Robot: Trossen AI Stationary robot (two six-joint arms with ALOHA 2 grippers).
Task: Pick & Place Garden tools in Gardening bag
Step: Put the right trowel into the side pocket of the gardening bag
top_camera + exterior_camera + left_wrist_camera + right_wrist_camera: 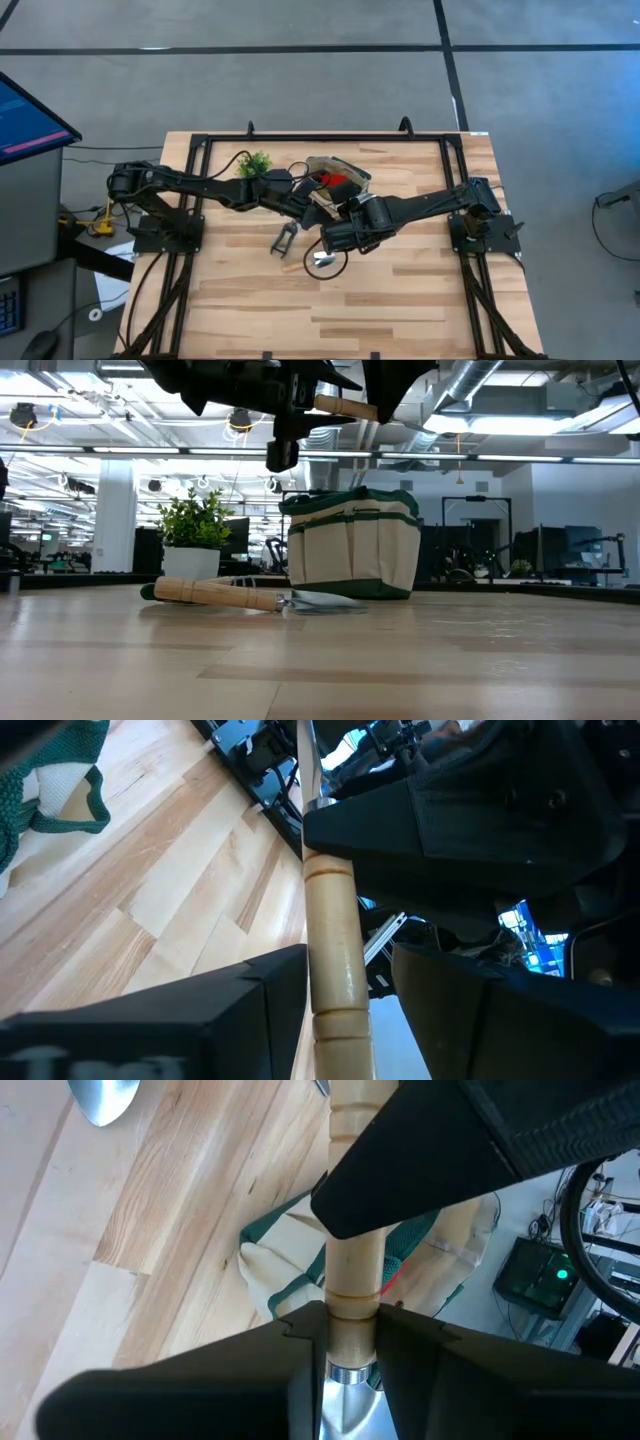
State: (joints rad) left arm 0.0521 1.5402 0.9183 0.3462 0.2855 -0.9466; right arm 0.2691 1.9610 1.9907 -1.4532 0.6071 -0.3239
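The wooden surface (pixel 400 290) lies below both my fingers. The gardening bag (pixel 352 542), cream with green trim, stands open-mouthed just beyond them, ready to receive tools. One wooden-handled trowel (pixel 250 597) lies flat beneath. Between my two arms, raised in the air, is another wooden-handled tool (pixel 350 1270). My right fingers (pixel 340 1342) are clamped on its handle near the metal collar; my left fingers (pixel 335 1010) sit either side of the handle's far end, probably a handover, though whether they press I cannot tell.

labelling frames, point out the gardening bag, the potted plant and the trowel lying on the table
gardening bag (pixel 352 555), low view, cream front panel
potted plant (pixel 193 520), low view, green leaves
trowel (pixel 215 593), low view, wooden handle
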